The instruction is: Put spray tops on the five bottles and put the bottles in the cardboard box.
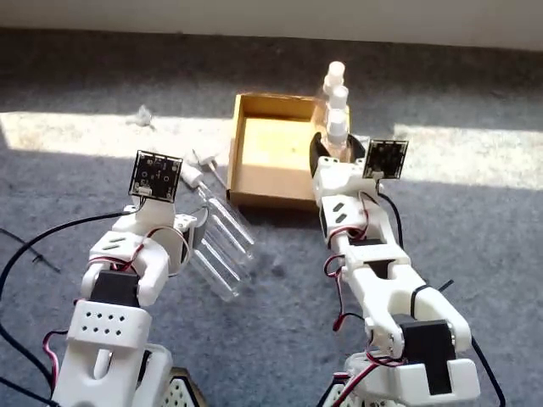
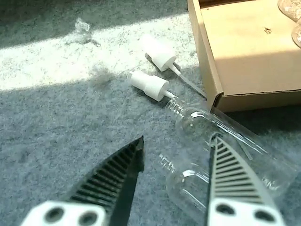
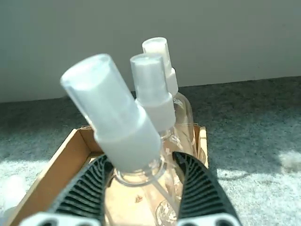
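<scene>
Two clear bottles without tops (image 1: 222,242) lie side by side on the grey carpet, just in front of the cardboard box (image 1: 254,199). My left gripper (image 2: 176,157) hangs open right above them (image 2: 221,139), its fingers straddling the nearer bottle (image 2: 186,181). Two loose white spray tops (image 2: 151,84) lie by the box's near corner (image 2: 209,84). My right gripper (image 3: 143,162) is shut on a tilted bottle with a spray top (image 3: 115,122) at the box's right side (image 1: 337,127). Two more topped bottles (image 3: 153,89) stand just behind it.
Grey carpet lies all around, with a sunlit band on both sides of the box (image 1: 76,136). A small crumpled scrap (image 1: 141,114) lies at the back left. Black cables (image 1: 34,246) run near the left arm's base.
</scene>
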Motion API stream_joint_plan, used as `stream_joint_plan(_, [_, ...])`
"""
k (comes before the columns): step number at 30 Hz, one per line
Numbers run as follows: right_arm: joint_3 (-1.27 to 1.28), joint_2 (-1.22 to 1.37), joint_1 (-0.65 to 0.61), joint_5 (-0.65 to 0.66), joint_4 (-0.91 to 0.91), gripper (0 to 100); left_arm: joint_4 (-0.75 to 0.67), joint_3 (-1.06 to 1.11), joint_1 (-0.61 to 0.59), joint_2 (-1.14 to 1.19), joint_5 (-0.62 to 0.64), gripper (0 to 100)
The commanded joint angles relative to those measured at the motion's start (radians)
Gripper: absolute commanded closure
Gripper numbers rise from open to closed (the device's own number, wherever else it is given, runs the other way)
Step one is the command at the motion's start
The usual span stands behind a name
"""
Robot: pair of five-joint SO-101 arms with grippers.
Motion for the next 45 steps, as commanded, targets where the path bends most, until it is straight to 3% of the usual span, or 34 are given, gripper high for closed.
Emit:
stream_joint_plan(1, [-0.050, -0.005, -0.004, 0.006, -0.025, 99.5, -0.020, -0.005, -0.005, -0.005, -0.008, 79])
stream_joint_plan(12, [-0.045, -0.008, -0.004, 0.009, -0.027, 99.0, -0.020, -0.005, -0.005, -0.005, -0.008, 79])
stream_joint_plan(19, [-0.042, -0.008, -0.004, 0.006, -0.025, 89.7, -0.020, -0.005, -0.005, -0.005, -0.008, 79])
stream_joint_plan(42, [-0.044, -0.012, -0.004, 0.012, -0.027, 88.9, -0.021, -0.005, -0.005, -0.005, -0.008, 79])
stream_joint_plan(45, [-0.042, -0.012, -0.004, 0.012, -0.027, 83.4, -0.021, -0.005, -0.005, -0.005, -0.008, 79])
